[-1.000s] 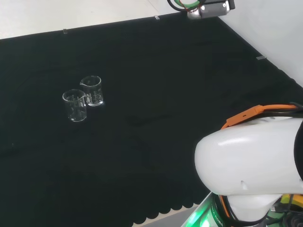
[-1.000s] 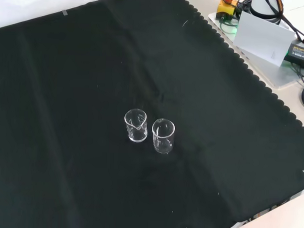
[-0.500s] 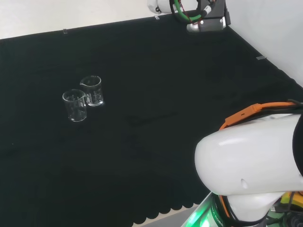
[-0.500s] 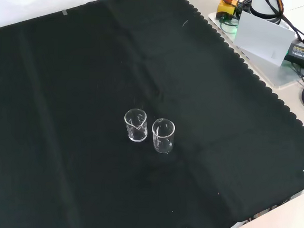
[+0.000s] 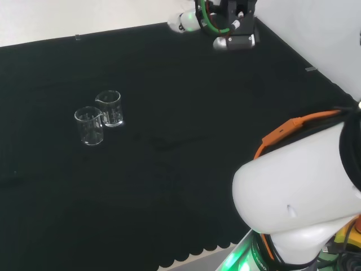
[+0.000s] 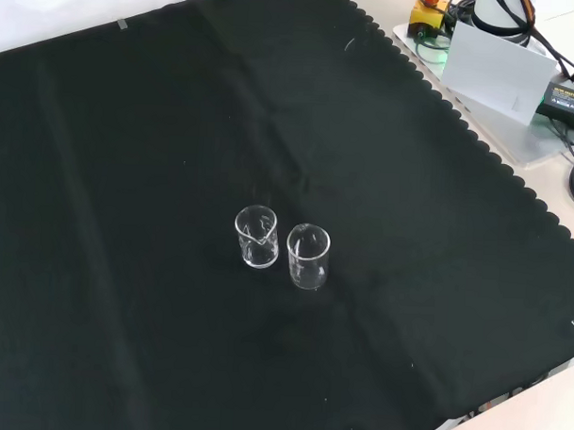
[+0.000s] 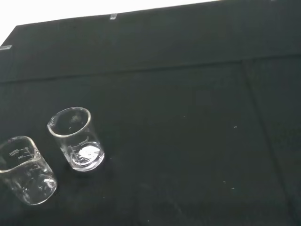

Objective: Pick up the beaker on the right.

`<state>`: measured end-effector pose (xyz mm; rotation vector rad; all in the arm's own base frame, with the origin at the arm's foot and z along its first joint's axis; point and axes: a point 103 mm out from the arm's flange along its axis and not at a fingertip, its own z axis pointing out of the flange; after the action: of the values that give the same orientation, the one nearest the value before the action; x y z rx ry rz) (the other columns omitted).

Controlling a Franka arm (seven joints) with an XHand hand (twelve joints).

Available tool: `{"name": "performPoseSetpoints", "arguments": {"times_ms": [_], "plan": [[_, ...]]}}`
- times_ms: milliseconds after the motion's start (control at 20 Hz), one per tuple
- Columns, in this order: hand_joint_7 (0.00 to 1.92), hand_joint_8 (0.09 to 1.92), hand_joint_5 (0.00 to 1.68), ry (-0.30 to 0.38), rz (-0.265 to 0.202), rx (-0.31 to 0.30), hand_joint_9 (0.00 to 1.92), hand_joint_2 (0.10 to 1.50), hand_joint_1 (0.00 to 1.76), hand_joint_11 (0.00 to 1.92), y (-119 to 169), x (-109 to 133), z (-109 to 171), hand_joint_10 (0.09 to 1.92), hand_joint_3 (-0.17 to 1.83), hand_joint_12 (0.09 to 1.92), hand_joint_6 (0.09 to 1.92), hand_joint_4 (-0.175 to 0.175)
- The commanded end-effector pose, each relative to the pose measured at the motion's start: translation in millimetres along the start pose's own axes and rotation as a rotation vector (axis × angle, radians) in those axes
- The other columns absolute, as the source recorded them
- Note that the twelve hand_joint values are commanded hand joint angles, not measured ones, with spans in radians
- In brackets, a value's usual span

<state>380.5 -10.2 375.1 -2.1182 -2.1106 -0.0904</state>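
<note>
Two small clear glass beakers stand upright, close together and empty, on the black cloth. In the head view one beaker [image 5: 109,108] is to the right and a little farther off, the other [image 5: 89,126] to the left and nearer. In the front view the pair stands near the cloth's middle as a left beaker [image 6: 256,237] and a right beaker [image 6: 308,257]. The wrist view has both, one beaker [image 7: 75,139] beside the other [image 7: 26,170]. The hand [image 5: 186,22] hangs at the arm's end at the head view's top, far to the right of the beakers and holding nothing I can see.
The arm's big white link [image 5: 293,192] with an orange cable stands at the head view's lower right. A white box [image 6: 495,71], cables and a device lie off the cloth at the front view's upper right. The cloth's scalloped edge [image 6: 460,122] runs there.
The arm's end with the hand has come down and leftward into the head view's top. The white link at lower right has tilted. Both beakers stay put.
</note>
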Motion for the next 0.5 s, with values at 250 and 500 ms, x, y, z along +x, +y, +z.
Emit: {"name": "performPoseSetpoints", "arguments": {"times_ms": [250,500], "plan": [[0.14,0.58,0.23,0.155,-0.131,0.004,0.23,0.83,0.63,0.0,102.8,-7.3,77.5,0.65,0.49,1.1,0.09,-0.047],[0.16,0.61,0.25,0.213,-0.17,0.04,0.26,0.7,0.72,0.0,124.0,1.7,106.5,0.66,0.67,1.17,0.09,-0.055]]}}
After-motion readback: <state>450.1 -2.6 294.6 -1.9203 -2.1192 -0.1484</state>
